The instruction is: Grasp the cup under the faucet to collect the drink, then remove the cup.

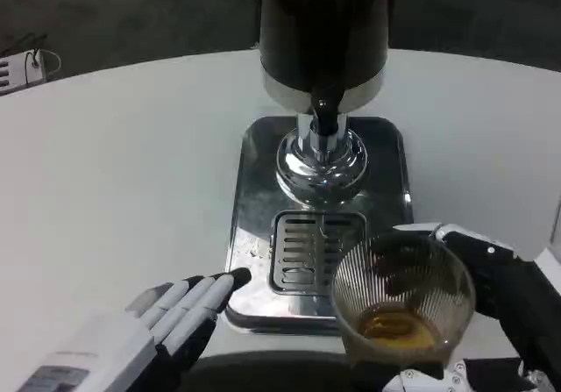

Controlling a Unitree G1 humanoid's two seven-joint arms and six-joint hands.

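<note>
A clear ribbed glass cup (403, 300) with a little amber drink at its bottom is gripped by my right hand (495, 300) at the lower right. It hangs in front of and to the right of the drip grate (311, 252), away from the black faucet (325, 120) of the dark dispenser (323, 32). My left hand (180, 313) hovers flat with fingers stretched out, its tips above the front left corner of the steel drip tray (254, 190); it holds nothing.
The dispenser stands on a chrome pedestal (321, 162) in the middle of the white round table (123, 173). A small white object with a cord (22, 67) lies at the far left edge.
</note>
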